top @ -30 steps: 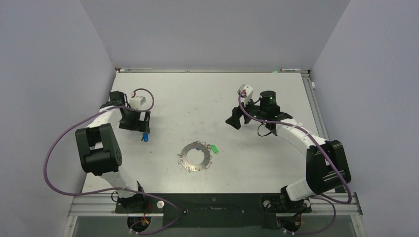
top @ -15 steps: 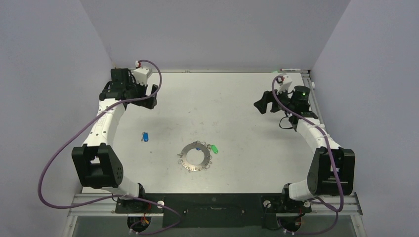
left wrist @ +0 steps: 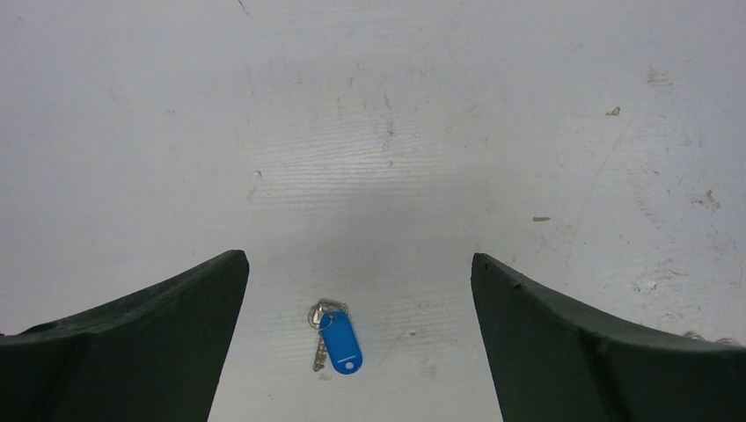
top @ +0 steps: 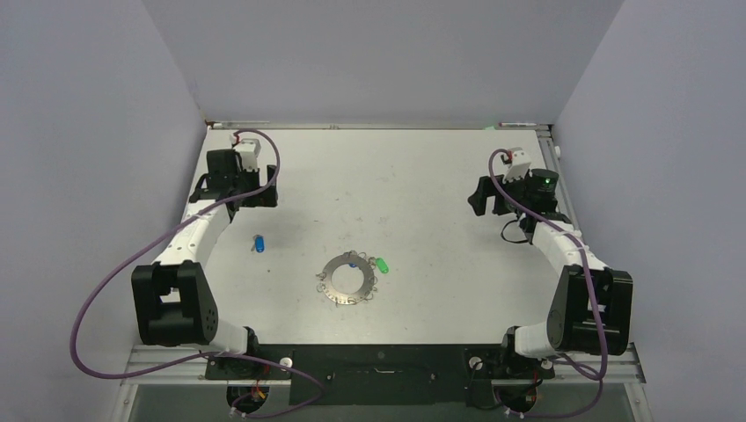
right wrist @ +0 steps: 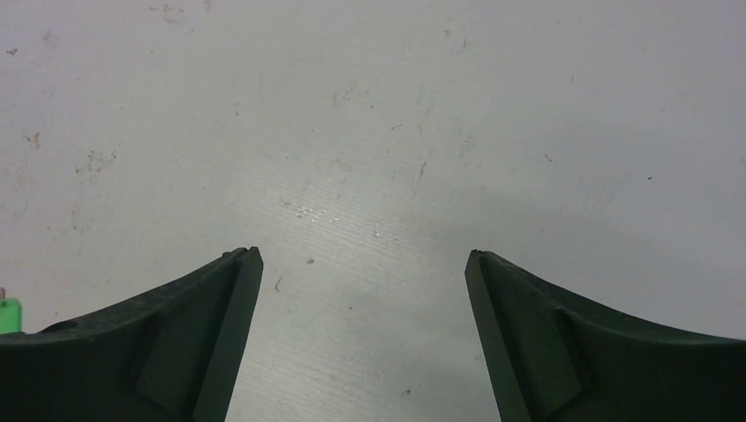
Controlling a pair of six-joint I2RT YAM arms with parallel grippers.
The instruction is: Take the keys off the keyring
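Note:
The silver keyring (top: pixel 350 280) lies flat at the table's middle front. A green-headed key (top: pixel 382 264) and a blue one (top: pixel 352 263) sit at its far rim. A loose blue-headed key (top: pixel 259 243) lies on the table to the ring's left; it also shows in the left wrist view (left wrist: pixel 337 338), with a small metal key beside its tag. My left gripper (top: pixel 261 195) is open and empty at the far left, raised above that key. My right gripper (top: pixel 483 197) is open and empty at the far right, away from the ring.
The white table (top: pixel 396 176) is walled by grey panels at the back and both sides. A metal rail (top: pixel 554 167) runs along its right edge. A sliver of green (right wrist: pixel 7 315) shows at the right wrist view's left edge.
Both arms pulled back from the table's middle toward the far corners and the left one rose. The loose blue key stayed where it lay. The keyring has not moved.

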